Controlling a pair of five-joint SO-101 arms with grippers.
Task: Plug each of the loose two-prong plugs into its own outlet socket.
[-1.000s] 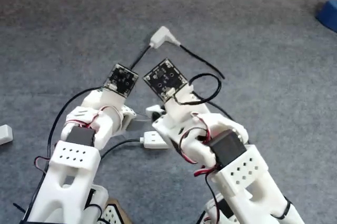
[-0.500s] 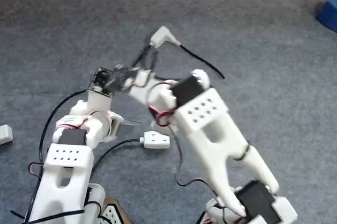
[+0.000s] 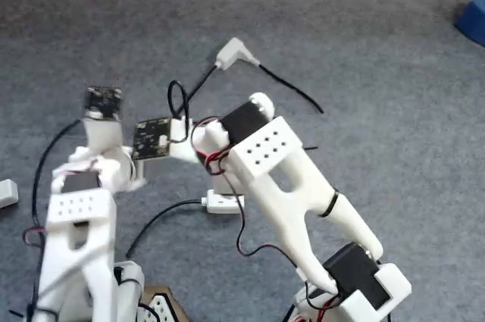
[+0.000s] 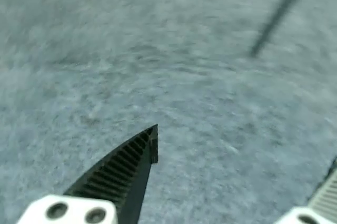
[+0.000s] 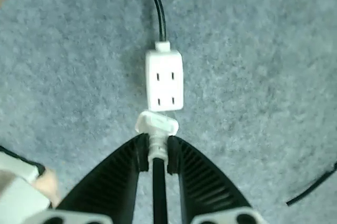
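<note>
A white outlet block with two pairs of slots lies on the grey carpet, its black cord leading away. My right gripper is shut on the neck of a white plug with a black cord. The plug's head sits right at the block's near end, and its prongs are hidden. From above, the block lies partly under the right arm. A second white plug with a black cord rests farther back. My left gripper hangs open over bare carpet, one black finger in front.
The left arm stands at the left of the block. A small white object lies at the left edge and a blue thing at the back right. Black cables loop across the carpet around both arms.
The right arm has lowered its gripper a little and turned its wrist. The left arm has turned away to the left. The outlet block has stayed put.
</note>
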